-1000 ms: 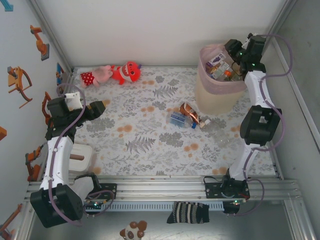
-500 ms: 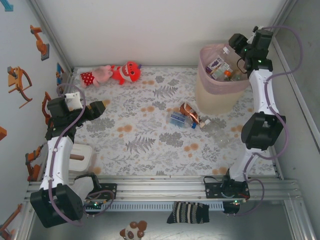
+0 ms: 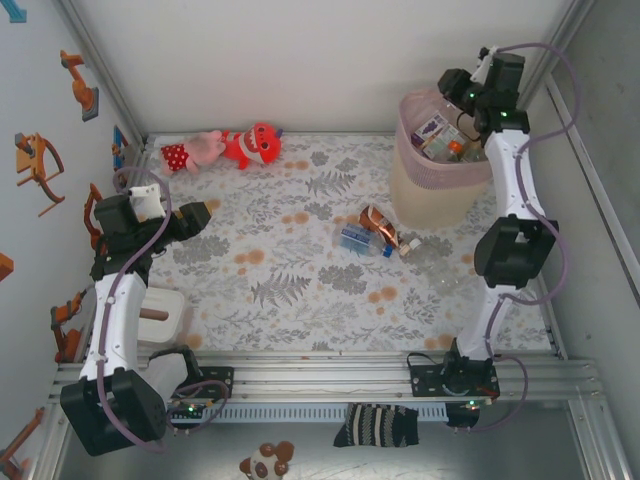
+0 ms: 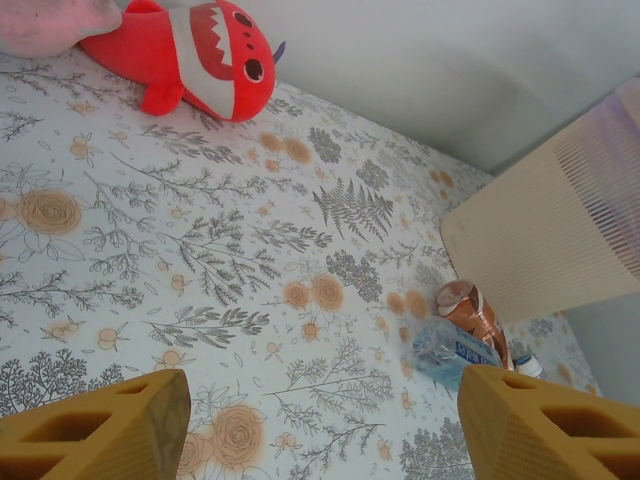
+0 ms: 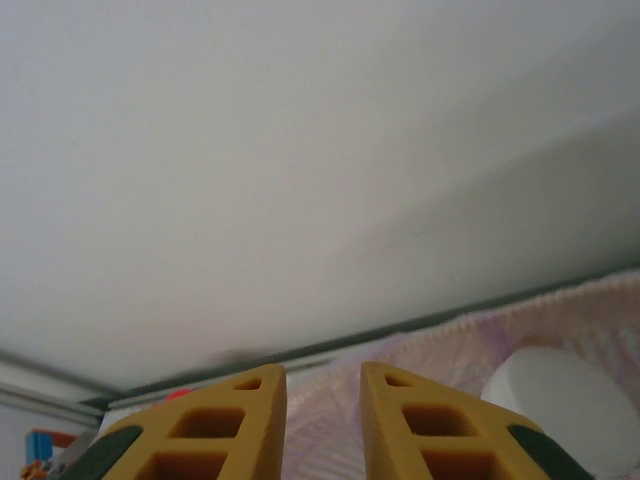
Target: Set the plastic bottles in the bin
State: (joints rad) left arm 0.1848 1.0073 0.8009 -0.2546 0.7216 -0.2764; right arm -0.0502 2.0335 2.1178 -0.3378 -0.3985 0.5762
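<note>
The bin [image 3: 432,190], pink mesh rim over a cream body, stands at the far right and holds several plastic bottles [image 3: 441,136]. My right gripper [image 3: 453,88] hovers over its far rim. In the right wrist view its jaws [image 5: 315,372] stand narrowly apart with nothing between them, above the pink rim [image 5: 455,345] and a white cap [image 5: 560,405]. A blue-labelled bottle [image 3: 356,240] and a copper-coloured one [image 3: 379,226] lie on the table left of the bin. My left gripper [image 3: 199,215] is open at the far left. In its own view [image 4: 322,378] it looks toward those bottles [image 4: 468,340].
Red and pink plush toys [image 3: 228,148] lie at the back left. A white box [image 3: 166,318] sits by the left arm's base. Small clear items [image 3: 431,252] lie on the floral cloth near the bin's foot. Enclosure walls close in on three sides.
The right arm lifted and shifted toward the back of the bin. Its jaws widened, then narrowed. The left arm stayed still.
</note>
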